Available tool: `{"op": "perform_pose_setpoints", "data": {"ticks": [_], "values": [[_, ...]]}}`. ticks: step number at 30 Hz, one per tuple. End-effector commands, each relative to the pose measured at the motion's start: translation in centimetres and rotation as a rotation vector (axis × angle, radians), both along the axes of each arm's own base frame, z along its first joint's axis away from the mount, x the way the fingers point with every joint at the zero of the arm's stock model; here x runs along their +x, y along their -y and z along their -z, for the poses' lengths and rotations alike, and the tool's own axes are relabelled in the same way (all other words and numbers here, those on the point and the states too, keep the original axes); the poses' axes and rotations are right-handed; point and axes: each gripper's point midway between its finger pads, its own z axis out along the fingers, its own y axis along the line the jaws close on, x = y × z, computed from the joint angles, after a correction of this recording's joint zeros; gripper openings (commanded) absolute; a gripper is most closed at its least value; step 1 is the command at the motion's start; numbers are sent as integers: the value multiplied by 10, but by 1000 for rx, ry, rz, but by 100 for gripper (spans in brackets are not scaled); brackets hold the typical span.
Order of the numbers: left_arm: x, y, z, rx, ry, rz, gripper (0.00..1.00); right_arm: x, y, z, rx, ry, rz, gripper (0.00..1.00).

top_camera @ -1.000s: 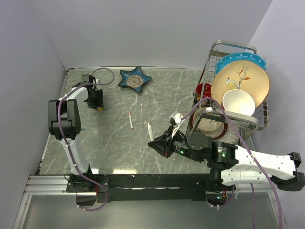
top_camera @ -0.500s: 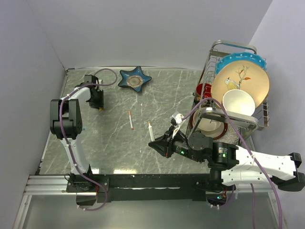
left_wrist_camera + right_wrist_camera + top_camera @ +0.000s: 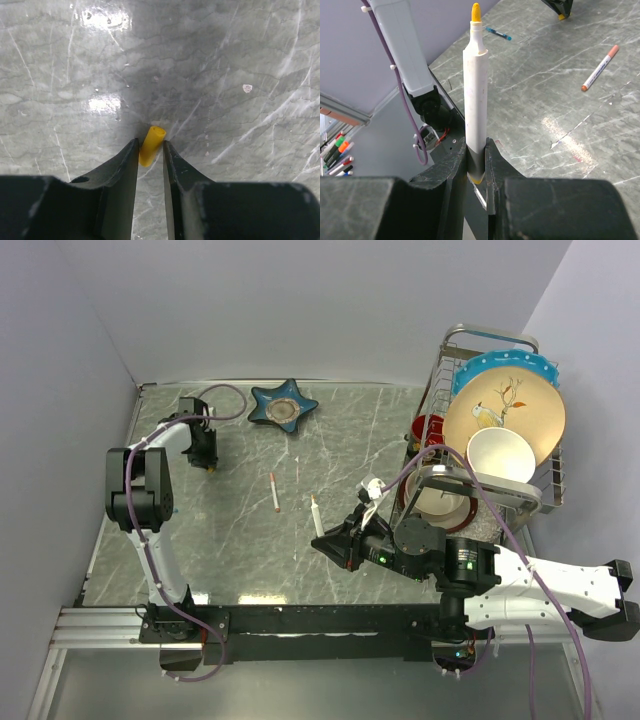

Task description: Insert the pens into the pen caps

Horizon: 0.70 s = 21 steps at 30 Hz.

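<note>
Only the left arm [image 3: 138,483] has edged slightly rightward. The yellow cap [image 3: 151,145] sits between the closing fingers of the left end effector [image 3: 150,146] at the overhead view's upper left, well apart from the yellow-tipped pen [image 3: 475,95], which the right end effector [image 3: 475,152] clamps upright near centre. No capping is done yet, and the second pen [image 3: 274,491] lies loose on the bench [image 3: 240,550].

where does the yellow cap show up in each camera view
Top external: far left of the table, yellow cap at the left gripper tips.
Left wrist: centre, between the fingers.
Right wrist: top right edge, tiny, under that gripper.
Shared landmark: the left gripper closing around it.
</note>
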Motion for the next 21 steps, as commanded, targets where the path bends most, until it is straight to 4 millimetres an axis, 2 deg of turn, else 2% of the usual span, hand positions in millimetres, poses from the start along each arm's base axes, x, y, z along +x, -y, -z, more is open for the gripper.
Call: {"op": "perform_pose_setpoints", "data": {"ticks": [1, 11, 18, 21], "values": [[-11, 14, 1, -12, -48, 9, 30, 1, -1, -11, 47, -2, 9, 0], [-7, 13, 13, -3, -82, -10, 30, 0, 2, -12, 47, -2, 12, 0], [-6, 6, 17, 28, -96, -35, 25, 0, 0, -12, 48, -6, 7, 0], [-6, 9, 21, 23, -104, -31, 21, 0, 0, -11, 45, -7, 7, 0]]}}
